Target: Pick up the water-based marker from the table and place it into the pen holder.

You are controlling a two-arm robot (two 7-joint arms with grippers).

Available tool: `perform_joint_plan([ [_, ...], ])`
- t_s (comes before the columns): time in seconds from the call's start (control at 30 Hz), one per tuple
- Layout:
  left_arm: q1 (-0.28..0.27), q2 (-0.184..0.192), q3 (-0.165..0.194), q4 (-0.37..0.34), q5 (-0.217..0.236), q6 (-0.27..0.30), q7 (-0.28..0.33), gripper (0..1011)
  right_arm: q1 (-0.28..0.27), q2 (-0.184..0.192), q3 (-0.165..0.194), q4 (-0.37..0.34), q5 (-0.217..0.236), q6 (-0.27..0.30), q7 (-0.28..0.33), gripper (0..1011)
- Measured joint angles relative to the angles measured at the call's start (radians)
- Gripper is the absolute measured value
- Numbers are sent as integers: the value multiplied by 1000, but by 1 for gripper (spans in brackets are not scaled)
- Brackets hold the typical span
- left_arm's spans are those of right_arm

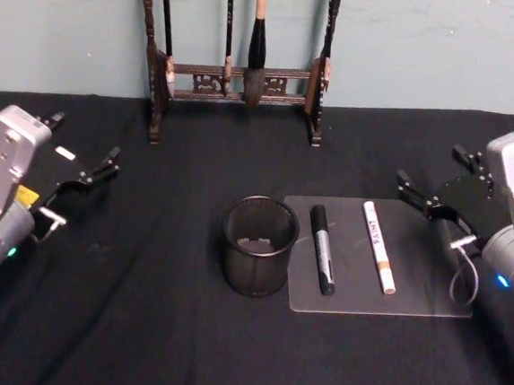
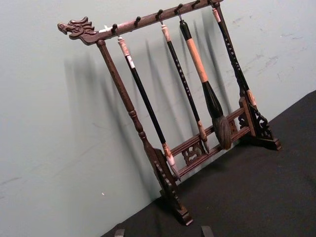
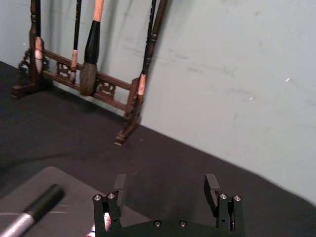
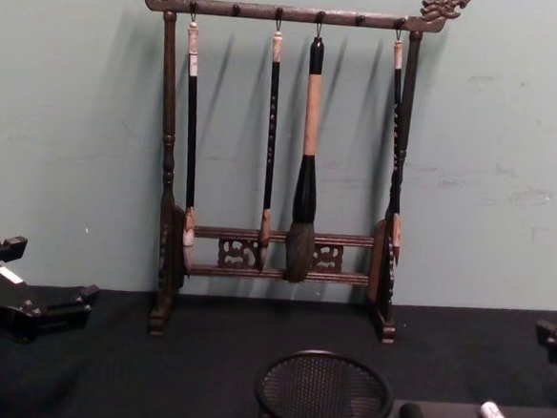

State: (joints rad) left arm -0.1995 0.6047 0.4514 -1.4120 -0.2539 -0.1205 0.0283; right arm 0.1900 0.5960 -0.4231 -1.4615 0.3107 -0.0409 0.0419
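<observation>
The pen holder, a round black mesh cup, stands mid-table; it also sits low in the chest view. To its right, two markers lie on a clear mat: a black-and-silver marker and a white marker printed PAINT. I cannot tell which one is the water-based marker. My right gripper hovers open just beyond the mat's far right corner, with nothing in it. In the right wrist view its fingers stand apart to the right of the black-and-silver marker. My left gripper is open at the far left.
A tall dark wooden brush rack with hanging brushes stands at the back against the wall, behind the pen holder. Black cloth covers the table. Open cloth lies between the left gripper and the pen holder.
</observation>
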Motion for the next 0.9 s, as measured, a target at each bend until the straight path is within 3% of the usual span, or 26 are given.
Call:
perform_joint_plan([
  [0.17,0,0,0,0,0,0,0,1001,-8,-17,22,-46,72,124,37,1002],
  [0.2,0,0,0,0,0,0,0,1001,-8,-23,28,-61,91,174,42,1002],
  [0.3,0,0,0,0,0,0,0,1001,-6,-34,34,-78,111,249,42,1002],
  [0.33,0,0,0,0,0,0,0,1001,-4,-42,37,-88,120,298,39,1002],
  [0.43,0,0,0,0,0,0,0,1001,0,-55,43,-98,134,357,30,1002],
  [0.5,0,0,0,0,0,0,0,1001,4,-80,55,-106,152,435,10,1002],
  [0.7,0,0,0,0,0,0,0,1001,7,-105,59,-109,154,512,-7,1002],
  [0.9,0,0,0,0,0,0,0,1001,6,-115,53,-112,139,539,-1,1002],
])
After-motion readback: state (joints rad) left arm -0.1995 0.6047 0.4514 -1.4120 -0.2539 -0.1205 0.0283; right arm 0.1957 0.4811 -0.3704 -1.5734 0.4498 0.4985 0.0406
